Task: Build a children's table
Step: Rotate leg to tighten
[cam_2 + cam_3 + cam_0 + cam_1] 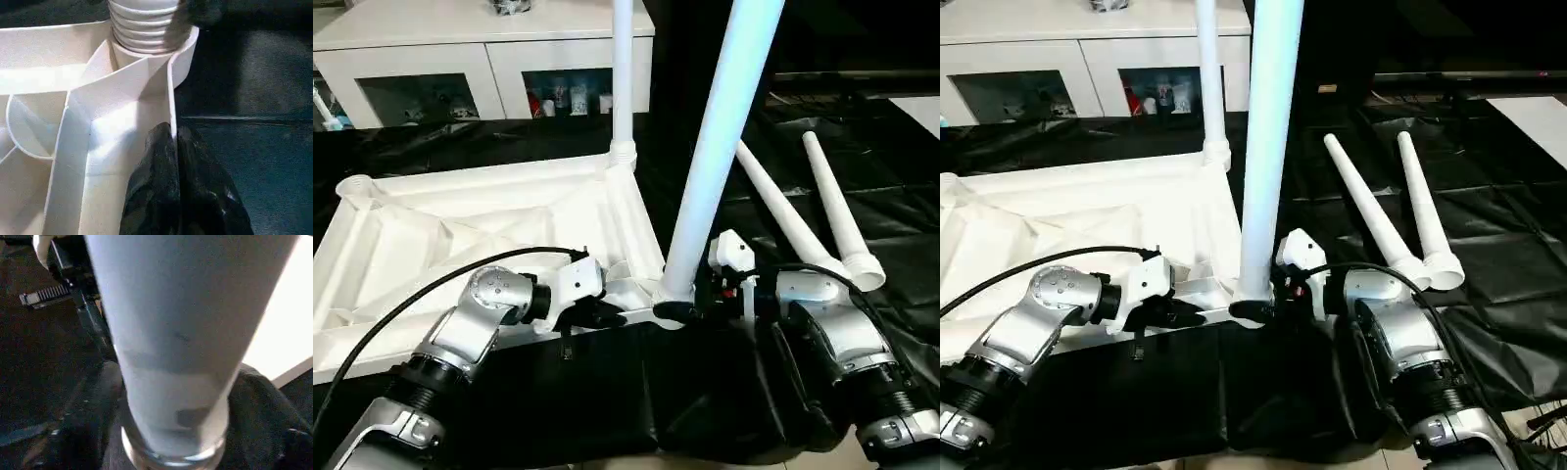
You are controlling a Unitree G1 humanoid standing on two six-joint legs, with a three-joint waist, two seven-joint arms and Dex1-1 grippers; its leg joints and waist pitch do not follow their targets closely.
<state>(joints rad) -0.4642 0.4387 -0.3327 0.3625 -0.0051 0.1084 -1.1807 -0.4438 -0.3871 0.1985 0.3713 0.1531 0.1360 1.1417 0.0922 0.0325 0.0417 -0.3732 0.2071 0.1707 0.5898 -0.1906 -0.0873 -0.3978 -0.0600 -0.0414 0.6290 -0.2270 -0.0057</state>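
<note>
My left gripper [173, 147] pinches the upturned table top's [460, 225] rim to steady it; my right gripper [700, 299] brackets the leg [715, 166] in its near corner socket, grip unclear.

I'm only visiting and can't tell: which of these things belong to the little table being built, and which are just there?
Part of the job:
- upside-down white tabletop
- far leg standing in its socket
- near leg at the corner
- two loose legs

Just there:
- white cabinet
- black sheet
</note>
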